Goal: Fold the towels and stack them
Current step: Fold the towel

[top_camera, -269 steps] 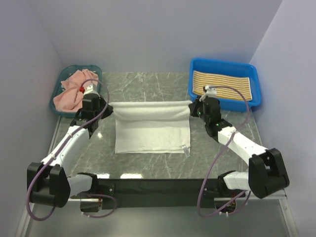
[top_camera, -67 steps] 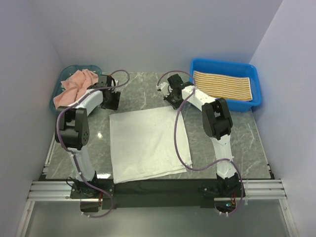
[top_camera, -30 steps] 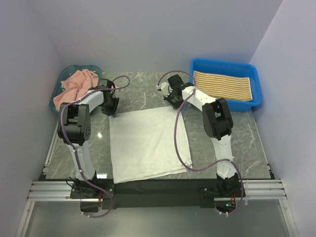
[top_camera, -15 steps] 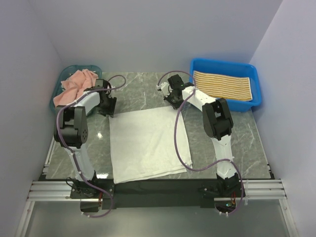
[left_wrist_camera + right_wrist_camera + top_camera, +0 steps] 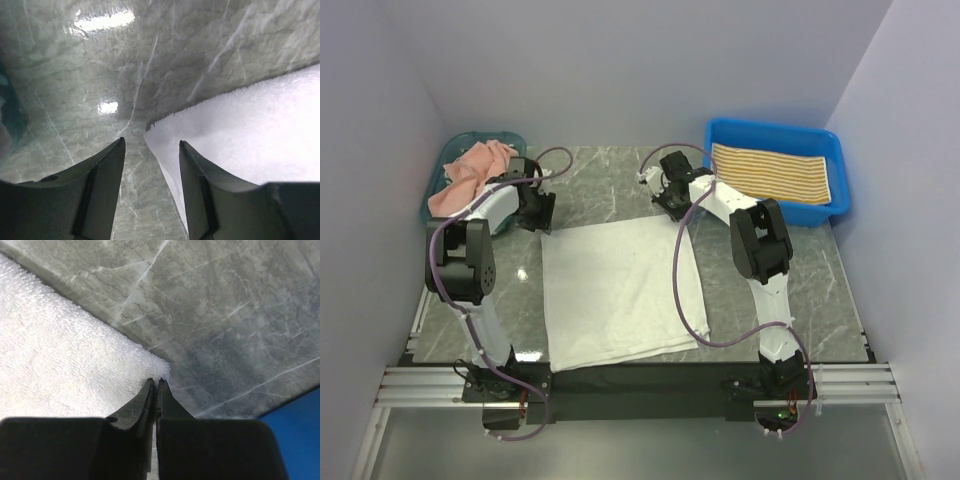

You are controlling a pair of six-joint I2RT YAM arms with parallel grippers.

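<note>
Since a second ago the left gripper (image 5: pixel 541 212) has been shifted slightly towards the far left and its jaws are now closing. Nothing is held by it, and the far-left corner of the white towel (image 5: pixel 620 290) is seen lying flat between the dark, tapered fingers (image 5: pixel 107 170). The right gripper (image 5: pixel 667 196) is kept clamped on the fuzzy far-right corner. The terry cloth is spread as a rectangle on the glossy, grey-veined marble tabletop (image 5: pixel 605 170).
</note>
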